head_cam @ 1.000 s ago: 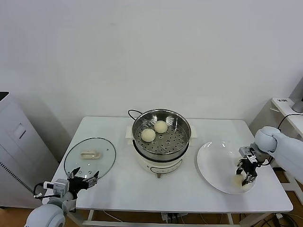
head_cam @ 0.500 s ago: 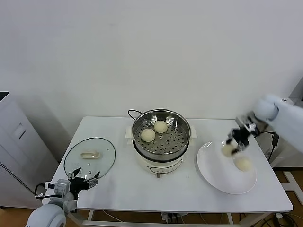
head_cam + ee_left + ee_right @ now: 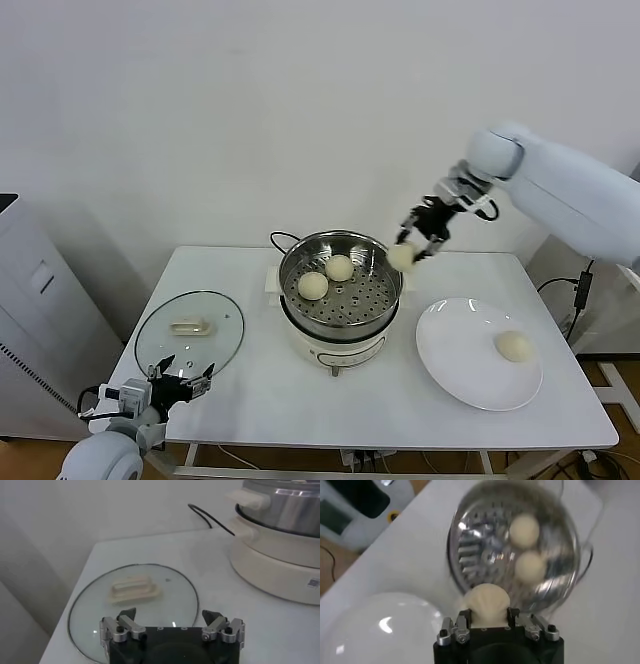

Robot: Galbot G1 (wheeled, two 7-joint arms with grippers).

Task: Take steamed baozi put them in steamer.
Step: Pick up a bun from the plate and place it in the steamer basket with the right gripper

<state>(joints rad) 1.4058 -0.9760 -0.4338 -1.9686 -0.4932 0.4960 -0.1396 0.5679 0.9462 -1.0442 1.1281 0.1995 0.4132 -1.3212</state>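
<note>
**Right gripper holds a bun over the steamer rim**

Nearest the robot, the left gripper (image 3: 170,386) hangs at the table's (image 3: 250,390) front-left edge, its fingers (image 3: 122,626) spread wide apart and touching nothing. Just beyond it the glass lid (image 3: 190,331) lies flat on the table, its cream handle up.

On the right, the white plate (image 3: 455,360) carries one bun (image 3: 514,346), sitting toward its right side.

In the middle stands the steamer (image 3: 341,285), its steel basket on the white cooker base. Two buns rest on the perforated floor, touching or nearly so: one (image 3: 313,286) to the front left, one (image 3: 340,267) behind it.

The right gripper (image 3: 415,244) is raised above the steamer's right rim. Its fingers are clamped on a fourth bun (image 3: 485,603), which hangs in the air over the rim, clear of the basket floor.
</note>
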